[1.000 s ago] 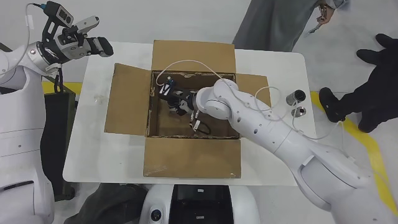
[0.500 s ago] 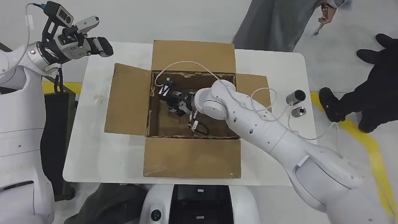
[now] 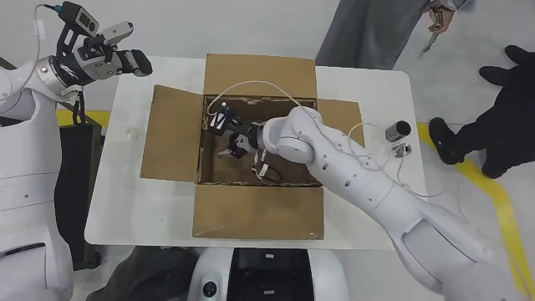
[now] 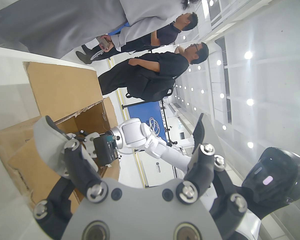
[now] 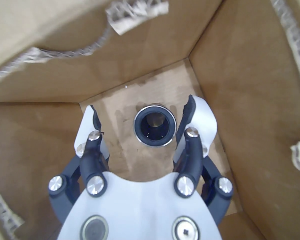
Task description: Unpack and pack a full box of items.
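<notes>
An open cardboard box (image 3: 259, 211) stands mid-table with its flaps spread. My right gripper (image 3: 227, 134) is down inside it, in its left half. In the right wrist view this gripper (image 5: 141, 103) is open, its fingers either side of and above a short cylinder (image 5: 155, 129) with a black ring and a metal rim. The cylinder stands upright on the box floor (image 5: 130, 93), untouched. My left gripper (image 3: 138, 61) is held in the air over the table's far left corner, open and holding nothing (image 4: 125, 118).
Two small cylindrical items (image 3: 398, 130) (image 3: 404, 150) lie on the white table (image 3: 142, 209) to the right of the box. Torn cardboard edges (image 5: 137, 13) line the box rim. People stand beyond the table's far right side.
My right gripper has shifted slightly inside the box and opened wider. The left arm has stayed still.
</notes>
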